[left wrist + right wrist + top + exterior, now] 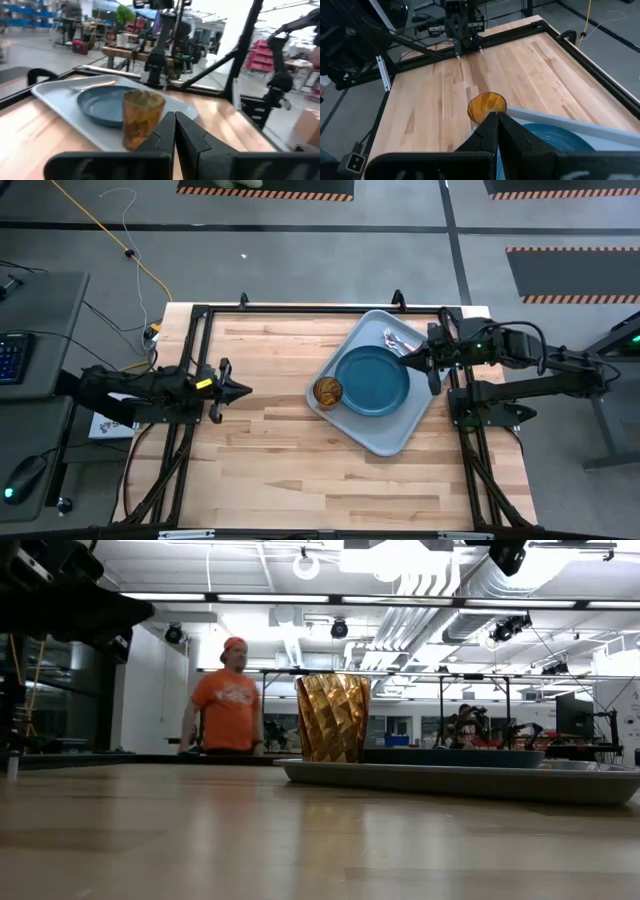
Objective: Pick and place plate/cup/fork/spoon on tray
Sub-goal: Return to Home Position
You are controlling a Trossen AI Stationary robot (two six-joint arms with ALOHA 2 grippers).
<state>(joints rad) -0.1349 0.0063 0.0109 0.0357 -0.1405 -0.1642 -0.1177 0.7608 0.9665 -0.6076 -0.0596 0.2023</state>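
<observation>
- Left gripper (240, 391) sits at the table's left edge, fingers pressed together, holding nothing.
- Cup (328, 391) stands upright in the tray's (385, 438) near corner, just beside the plate (372, 381).
- Fork and spoon (398, 338), probably both, lie beyond the plate.
- Right gripper (410, 360) hovers over the plate's far rim, closed and empty.

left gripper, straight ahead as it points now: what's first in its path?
Probably the cup. The left gripper, shut, points across bare table toward the tray, and the cup stands at the tray's near edge, about in line, with the plate behind it. Height is unclear.
</observation>
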